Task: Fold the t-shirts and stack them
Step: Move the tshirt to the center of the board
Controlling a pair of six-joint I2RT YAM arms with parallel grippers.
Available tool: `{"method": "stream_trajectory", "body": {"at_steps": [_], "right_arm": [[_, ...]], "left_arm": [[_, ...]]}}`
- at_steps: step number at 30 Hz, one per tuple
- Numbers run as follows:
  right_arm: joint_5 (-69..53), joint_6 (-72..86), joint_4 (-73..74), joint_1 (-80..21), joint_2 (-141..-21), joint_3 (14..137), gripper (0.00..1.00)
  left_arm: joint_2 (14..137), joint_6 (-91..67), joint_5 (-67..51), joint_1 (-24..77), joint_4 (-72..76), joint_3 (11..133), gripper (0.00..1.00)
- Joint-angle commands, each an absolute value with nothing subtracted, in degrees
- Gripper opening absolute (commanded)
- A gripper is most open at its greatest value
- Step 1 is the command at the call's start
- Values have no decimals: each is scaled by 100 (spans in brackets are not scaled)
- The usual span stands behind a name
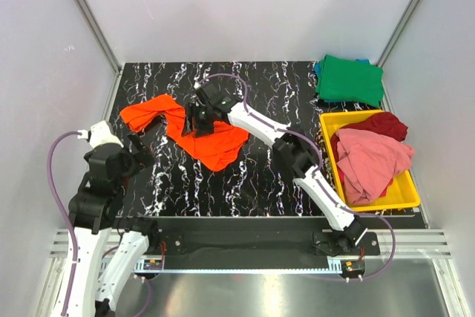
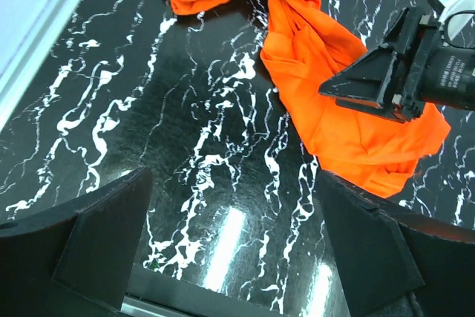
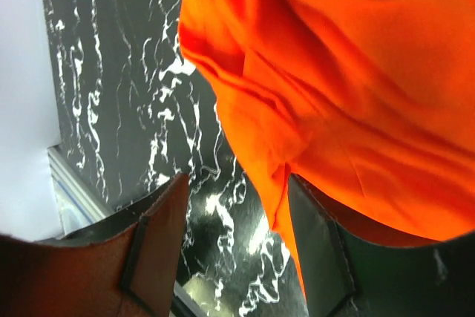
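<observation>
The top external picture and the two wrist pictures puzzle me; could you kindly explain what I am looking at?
Two robot arms are bolted at the near edge of a black marbled table. The top picture looks down from above and behind them; each other picture comes from a wrist camera. A crumpled orange t-shirt lies on the table. The right gripper is down on it, jaws apart around a fold. The left gripper is open over bare table. A folded green t-shirt lies at the back; a pink t-shirt and a dark red t-shirt fill the yellow tray.
</observation>
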State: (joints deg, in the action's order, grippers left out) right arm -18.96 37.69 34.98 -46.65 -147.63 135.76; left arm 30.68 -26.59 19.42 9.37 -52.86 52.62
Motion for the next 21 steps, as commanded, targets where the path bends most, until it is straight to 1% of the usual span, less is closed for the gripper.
{"method": "stream_trajectory", "body": {"at_steps": [1, 4, 9, 14, 15, 20, 21], "right_arm": [[-1811, 3639, 4042, -4772, -15185, 14517, 63], [-1767, 3665, 4122, -4799, -15398, 14713, 63], [-1608, 3604, 4131, -4808, -15512, 14704, 61], [-1635, 3630, 4131, -4843, -15715, 14932, 54], [-1617, 3630, 4131, -4851, -15767, 14976, 51], [-1547, 3691, 4105, -4860, -15785, 15258, 47], [-1538, 3700, 4087, -4860, -15768, 15301, 45]], "left_arm": [[2822, -2672, 2285, 923, -4931, 5089, 99], [2760, -2672, 2320, 923, -4896, 5054, 99], [2760, -2663, 2320, 932, -4869, 5027, 99], [2768, -2663, 2303, 932, -4843, 5001, 99], [2760, -2663, 2303, 923, -4834, 4992, 99], [2777, -2663, 2303, 923, -4825, 4975, 99], [2777, -2663, 2311, 932, -4825, 4975, 99]]}}
